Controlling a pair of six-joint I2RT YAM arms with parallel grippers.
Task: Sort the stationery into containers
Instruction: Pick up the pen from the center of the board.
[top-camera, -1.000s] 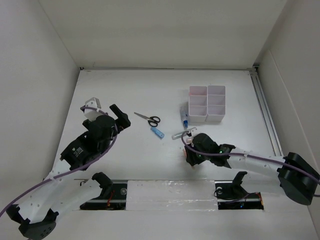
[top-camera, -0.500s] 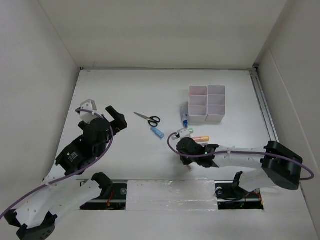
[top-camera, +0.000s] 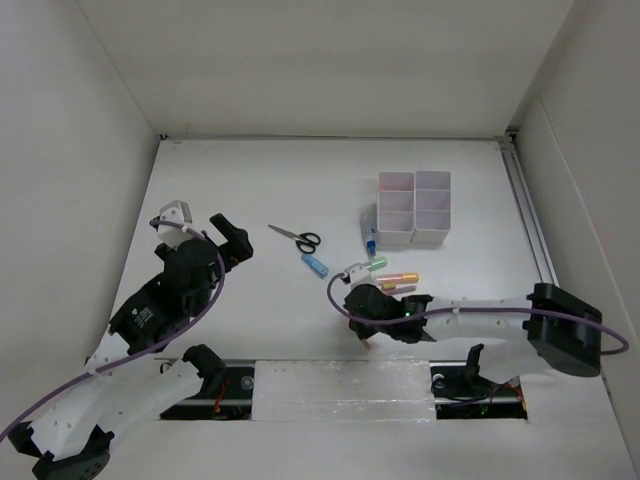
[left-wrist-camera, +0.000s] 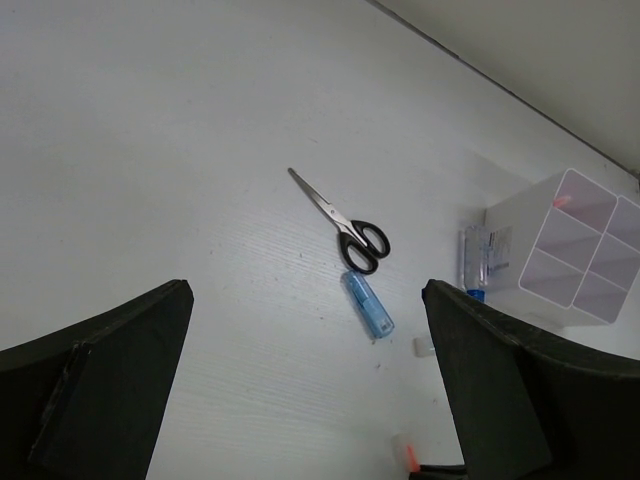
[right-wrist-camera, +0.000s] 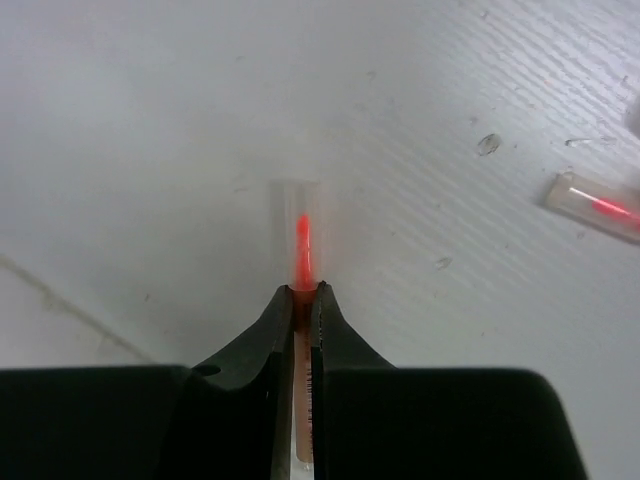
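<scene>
Nearest, the right tool (right-wrist-camera: 303, 290) is clamped on the thin red pen (right-wrist-camera: 303, 235), which lies low over the surface (top-camera: 250, 180) right of centre. Just beyond lie the pink (top-camera: 398, 289), orange (top-camera: 400, 277) and green (top-camera: 378, 263) markers. Left of them lies the short blue tube (left-wrist-camera: 368, 305). Further left, the left tool (top-camera: 232, 235) hangs with jaws spread wide, holding nothing. Past the tube rest the scissors (left-wrist-camera: 345, 225). The blue-capped bottle (left-wrist-camera: 475, 262) lies against the left wall of the white organiser (top-camera: 396, 238).

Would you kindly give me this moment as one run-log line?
left fingers: open, empty | right fingers: shut on thin red pen | scissors: outside organiser
</scene>
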